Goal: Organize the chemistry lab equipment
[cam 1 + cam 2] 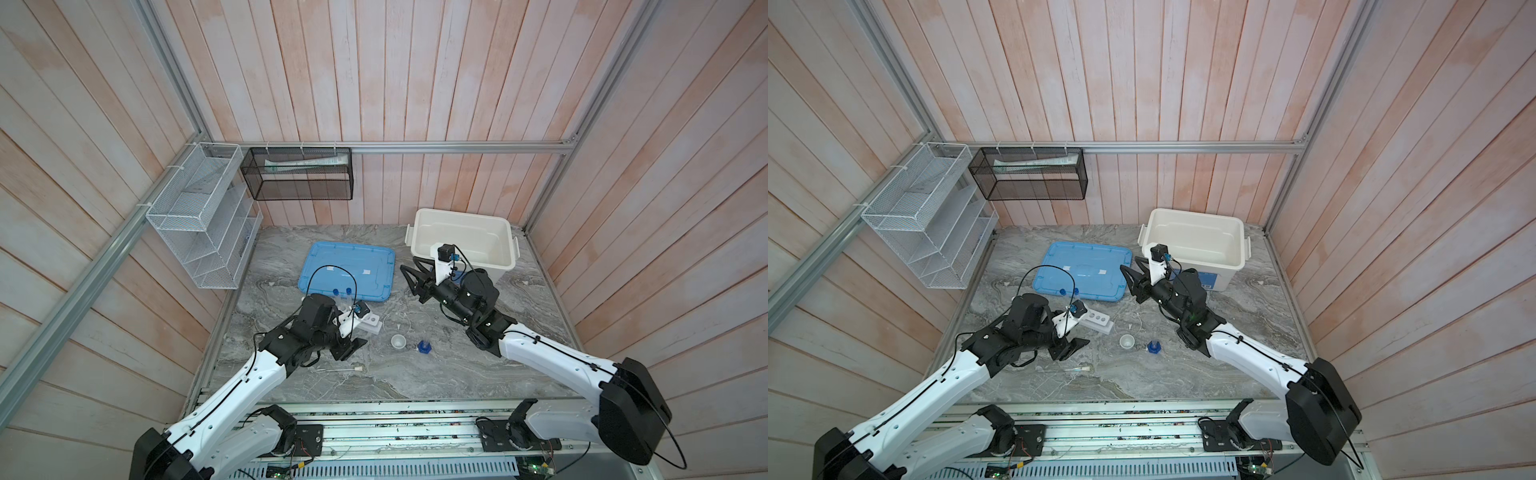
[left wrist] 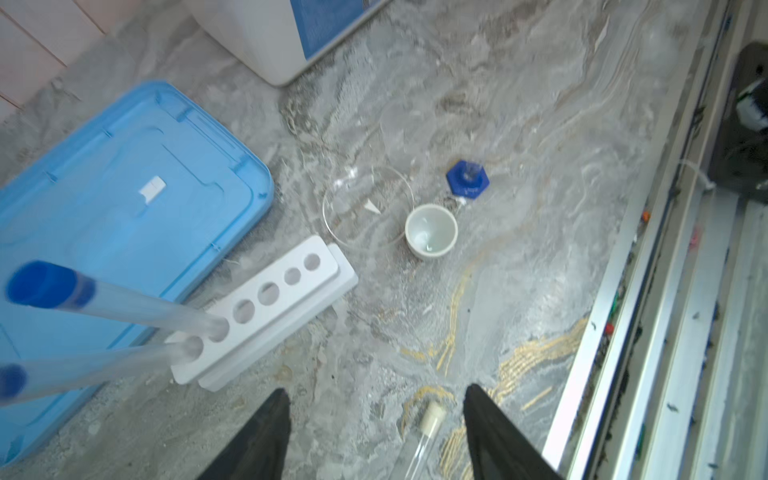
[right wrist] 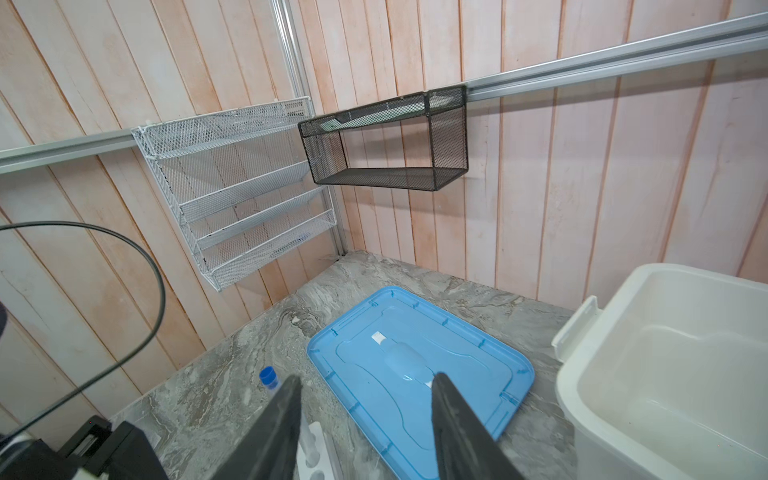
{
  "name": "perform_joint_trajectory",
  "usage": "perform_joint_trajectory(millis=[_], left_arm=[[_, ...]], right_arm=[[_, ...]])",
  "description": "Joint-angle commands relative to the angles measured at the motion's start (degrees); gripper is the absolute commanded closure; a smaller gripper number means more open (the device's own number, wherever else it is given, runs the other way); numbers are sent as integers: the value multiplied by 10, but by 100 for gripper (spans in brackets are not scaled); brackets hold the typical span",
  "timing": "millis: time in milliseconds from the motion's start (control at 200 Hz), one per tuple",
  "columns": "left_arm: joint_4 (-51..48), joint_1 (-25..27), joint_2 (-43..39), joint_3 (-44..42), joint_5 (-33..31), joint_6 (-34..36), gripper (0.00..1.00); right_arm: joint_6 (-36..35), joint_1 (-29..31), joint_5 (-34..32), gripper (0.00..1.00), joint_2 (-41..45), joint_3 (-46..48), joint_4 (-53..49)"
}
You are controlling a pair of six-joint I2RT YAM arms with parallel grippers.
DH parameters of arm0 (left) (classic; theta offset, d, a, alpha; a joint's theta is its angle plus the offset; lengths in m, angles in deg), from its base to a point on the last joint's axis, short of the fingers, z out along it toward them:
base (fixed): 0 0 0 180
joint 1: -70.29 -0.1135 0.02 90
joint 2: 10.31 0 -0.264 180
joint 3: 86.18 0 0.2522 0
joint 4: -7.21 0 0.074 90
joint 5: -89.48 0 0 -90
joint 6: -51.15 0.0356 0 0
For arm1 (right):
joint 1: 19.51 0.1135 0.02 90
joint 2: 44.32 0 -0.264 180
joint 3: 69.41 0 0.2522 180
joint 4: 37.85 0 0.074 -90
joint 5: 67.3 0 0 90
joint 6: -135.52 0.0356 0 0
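The thin clear test tube with the white cap [image 2: 430,419] lies flat on the grey marble table [image 2: 540,124], near the front rail, not yet racked. Biggest risk imo: it's round and light, so if one finger lands first it'll roll or skid twd the rail. Pinch too hard and the thin wall could crack. The tips could also jam on the tabletop bc the tube sits so low. The white six-hole rack [image 2: 266,299], w/ two blue-capped tubes [image 2: 137,309] standing in its end holes, is just beside my approach, so a careless wrist swing could tip it.

My left gripper [image 2: 376,390] hangs over the tube, jaws fairly wide, nothing held. The capped end shows in the gap, closer to one finger than the other, so off-centre. Can't tell the height above it.

The small white round dish [image 2: 431,230] and blue hexagonal-based piece [image 2: 467,178] sit farther out. The right gripper [image 3: 365,378] is raised near the flat blue lid [image 3: 415,374], jaws apart, empty, well apart from the tube.
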Motion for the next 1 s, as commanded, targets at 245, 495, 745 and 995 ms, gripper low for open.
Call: perform_joint_trajectory(millis=[245, 495, 745, 995], left_arm=[[-152, 55, 84, 0, -107, 120, 35], [-165, 70, 143, -2, -145, 128, 36], [-193, 71, 149, -30, -204, 147, 36], [-159, 54, 140, -68, -218, 155, 36]], right_arm=[[28, -55, 32, 50, 106, 98, -36], [37, -74, 49, 50, 124, 136, -17], [44, -97, 74, 51, 118, 159, 19], [52, -116, 103, 51, 89, 170, 50]])
